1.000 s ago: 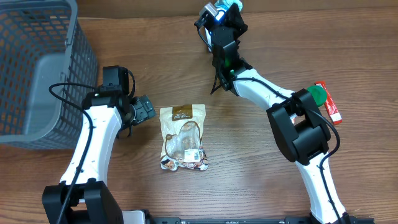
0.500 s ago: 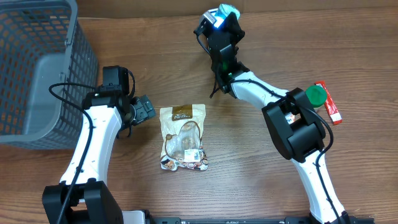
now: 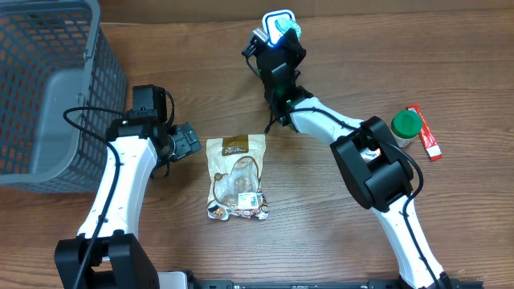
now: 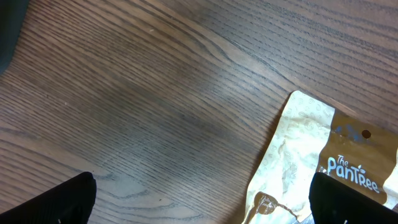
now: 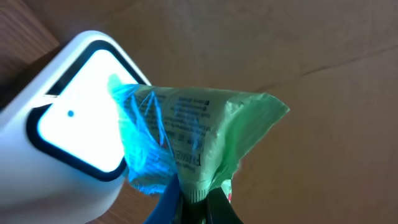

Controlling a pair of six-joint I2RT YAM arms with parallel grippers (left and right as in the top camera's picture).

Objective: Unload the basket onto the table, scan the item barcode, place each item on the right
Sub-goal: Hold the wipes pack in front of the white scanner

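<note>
While the tan pouch (image 4: 336, 168) lettered "The Pantree" lies flat on the table (image 4: 155, 93) just beside the wide-open, empty left tool (image 4: 202, 199), farther back the right tool (image 5: 193, 202) pinches a green-and-blue packet (image 5: 199, 134), its fine print unreadable, against the glowing window of the scanner (image 5: 68, 137).

The counter (image 3: 321, 241) is viewed from straight above. The pouch (image 3: 235, 177) is shared with the close left-wrist view; the scanner (image 3: 273, 16) beyond the pouch, with the right-wrist view.
</note>
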